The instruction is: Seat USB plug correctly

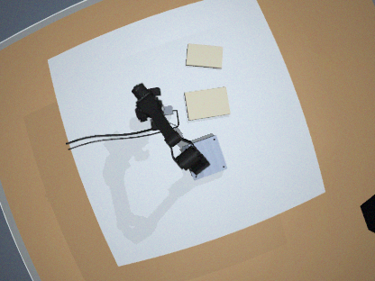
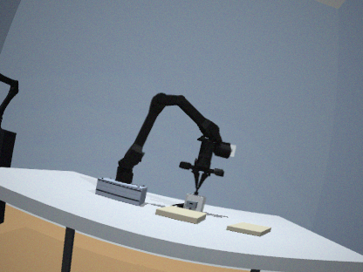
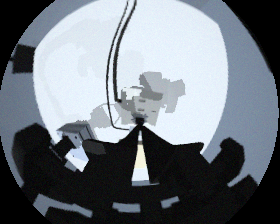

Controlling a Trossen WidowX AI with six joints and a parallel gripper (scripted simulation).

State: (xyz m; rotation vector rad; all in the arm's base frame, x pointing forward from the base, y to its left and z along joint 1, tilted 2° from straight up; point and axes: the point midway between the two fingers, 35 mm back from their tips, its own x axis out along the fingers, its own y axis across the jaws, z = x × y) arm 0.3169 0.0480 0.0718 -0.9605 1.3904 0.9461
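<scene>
The power cube [image 1: 168, 110] [image 2: 189, 199] is a small pale grey block, with a dark socket on its side in the exterior view. It stands upright on the white table. My gripper [image 2: 196, 193] [image 3: 140, 127] points down over the cube's top and is shut on the USB plug. The plug shows only as a small dark bit at the fingertips, right at the cube's top face. The fingers hide most of it, so how deep it sits and which way round it is cannot be told. In the top view the arm hides the fingertips.
Two black cables [image 1: 110, 136] run from the table's left edge to the cube, one looping round its side. A grey-blue metal box [image 1: 215, 153] [image 2: 119, 193] stands near the arm's base. Two flat cream blocks [image 1: 207, 104] [image 1: 204, 56] [image 2: 180, 214] [image 2: 249, 228] lie in front of the cube in the exterior view.
</scene>
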